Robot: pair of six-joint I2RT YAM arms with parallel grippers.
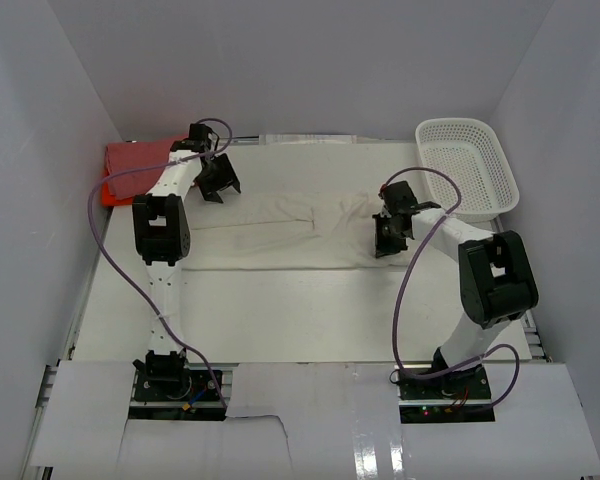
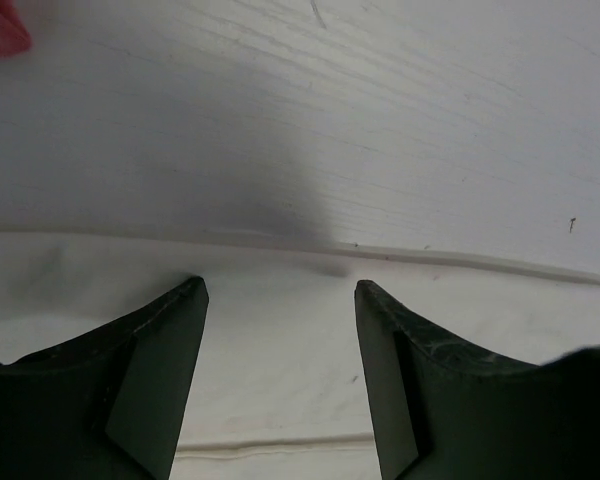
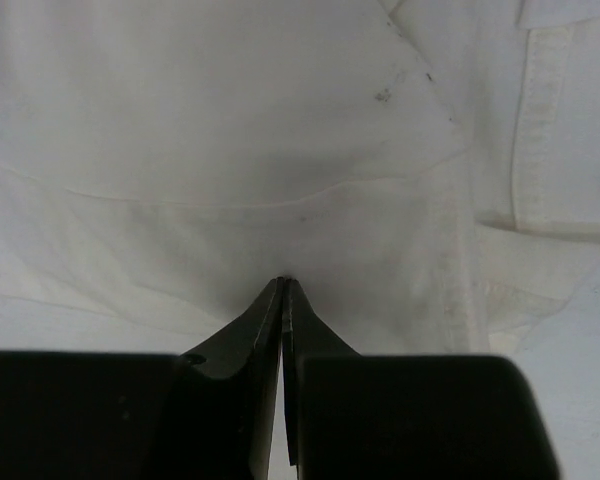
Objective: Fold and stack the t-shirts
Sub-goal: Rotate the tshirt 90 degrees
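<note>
Right pincer (image 3: 283, 283) closed tight against creased, flat-laid cream t-shirt (image 1: 280, 225); left pincer (image 2: 280, 286) apart near its left end.

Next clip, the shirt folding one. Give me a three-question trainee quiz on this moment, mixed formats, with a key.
1. True or false: the jaws of the right arm stand wide open.
2. Where does the white mesh basket sit? A) at the far right of the table B) at the near left corner C) between the arms
3. What colour is the t-shirt spread flat between the arms?
Key: 1 false, they are shut on the cloth; 2 A; 3 cream.
</note>
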